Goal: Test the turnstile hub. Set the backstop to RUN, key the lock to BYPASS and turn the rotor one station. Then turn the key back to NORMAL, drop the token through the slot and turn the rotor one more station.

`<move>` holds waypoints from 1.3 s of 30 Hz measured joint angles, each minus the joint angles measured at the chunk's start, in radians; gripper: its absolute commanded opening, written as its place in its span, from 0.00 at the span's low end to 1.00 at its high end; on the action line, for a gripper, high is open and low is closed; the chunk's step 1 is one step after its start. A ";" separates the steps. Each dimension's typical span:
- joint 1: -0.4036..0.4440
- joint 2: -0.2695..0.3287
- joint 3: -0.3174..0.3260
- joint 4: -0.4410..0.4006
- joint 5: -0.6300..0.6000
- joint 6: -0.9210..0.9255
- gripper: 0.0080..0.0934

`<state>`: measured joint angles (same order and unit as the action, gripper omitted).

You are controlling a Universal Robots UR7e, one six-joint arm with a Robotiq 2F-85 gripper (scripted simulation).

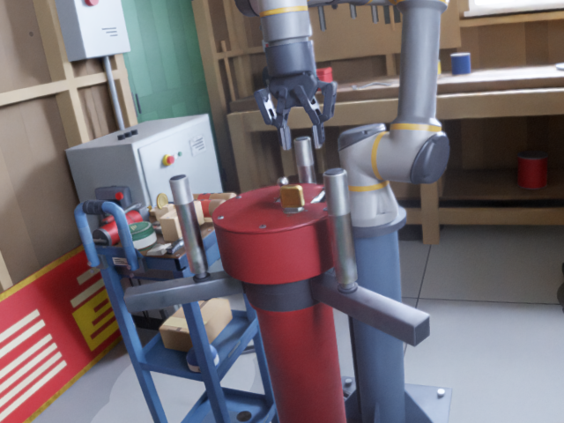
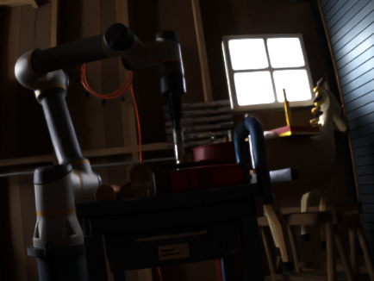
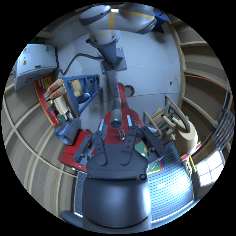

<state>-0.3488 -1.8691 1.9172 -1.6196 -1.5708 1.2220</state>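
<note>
The rear rotor post [image 1: 304,158] [image 3: 116,116] stands upright behind the red turnstile hub [image 1: 272,232], and my gripper [image 1: 301,141] [image 3: 116,126] hangs open just above it, its fingers straddling the post's top and holding nothing. Two more steel posts [image 1: 188,227] [image 1: 340,230] rise from grey rotor arms at the hub's left and right front. A yellow key head [image 1: 292,196] sits on the hub's flat red top. A brass token [image 1: 162,200] stands on the blue cart to the left. The second side camera is dark and shows my gripper [image 2: 177,151] low over the hub.
The blue cart [image 1: 173,291] stands close to the hub's left, loaded with wooden blocks and tins. A grey control cabinet [image 1: 146,157] sits behind it. My arm's blue pedestal [image 1: 378,318] stands right behind the hub. A workbench [image 1: 455,104] runs along the back wall.
</note>
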 measured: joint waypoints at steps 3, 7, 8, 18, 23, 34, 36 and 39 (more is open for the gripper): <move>0.000 0.000 0.004 -0.004 0.000 0.000 0.56; 0.000 0.000 0.010 -0.010 0.000 0.000 0.56; 0.000 0.001 0.011 -0.011 0.000 0.000 0.56; 0.000 0.002 0.027 -0.028 0.000 0.000 0.56; 0.000 0.002 0.032 -0.033 0.000 0.000 0.56; 0.000 0.002 0.034 -0.035 0.000 0.000 0.56; 0.000 0.002 0.034 -0.035 0.000 0.000 0.56; 0.000 0.002 0.034 -0.035 0.000 0.000 0.56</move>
<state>-0.3488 -1.8669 1.9510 -1.6550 -1.5708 1.2220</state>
